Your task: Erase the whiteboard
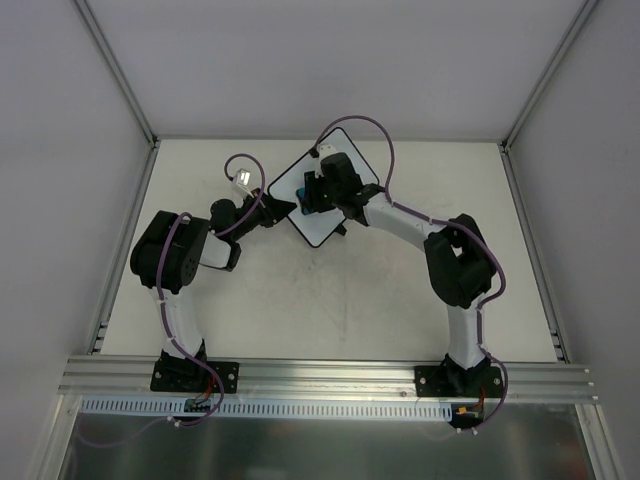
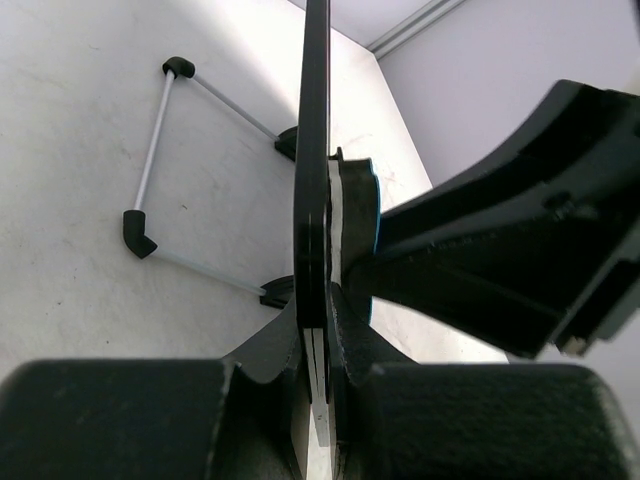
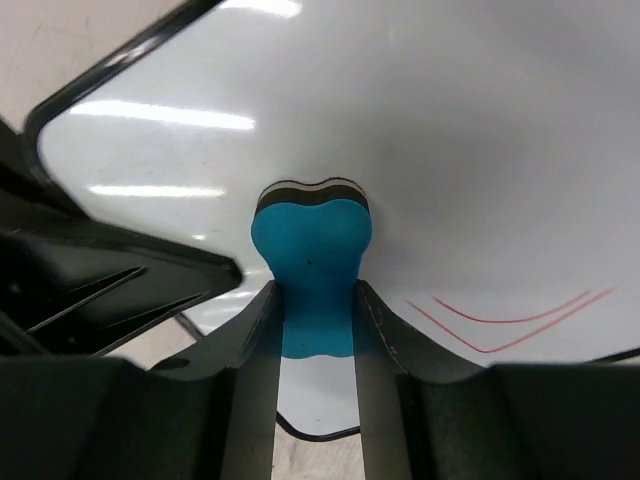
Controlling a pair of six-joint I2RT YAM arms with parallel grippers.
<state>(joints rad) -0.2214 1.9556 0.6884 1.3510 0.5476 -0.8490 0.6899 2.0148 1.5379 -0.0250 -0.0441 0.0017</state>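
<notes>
Nearest you, both arms rise from their bases at the near edge of the bench (image 1: 350, 300) and reach toward its far middle, where they meet at the whiteboard (image 1: 345, 165).

Your left claw (image 1: 280, 208) comes in from the left. Its two fingers are clamped on the board's near-left edge, one on each face. In the left wrist view you see the board edge-on as a thin black line running straight up between those fingers. A wire stand (image 2: 150, 160) with black feet is attached to the back of the board. How steeply the board leans you cannot tell.

From above the board reads as a diamond. Its long axis runs diagonally from near-left to far-right, with one corner pointing at the far wall and the opposite corner pointing back at you. The white face is turned up toward the overhead camera.

Past the left claw, your right claw (image 3: 315, 300) reaches in from the right and is closed on a blue eraser (image 3: 310, 240), a finger pressing each side. The eraser's far end sits against the white face near the board's left half. Two thin red lines (image 3: 500, 322) lie on the face just right of the eraser, apart from it.
</notes>
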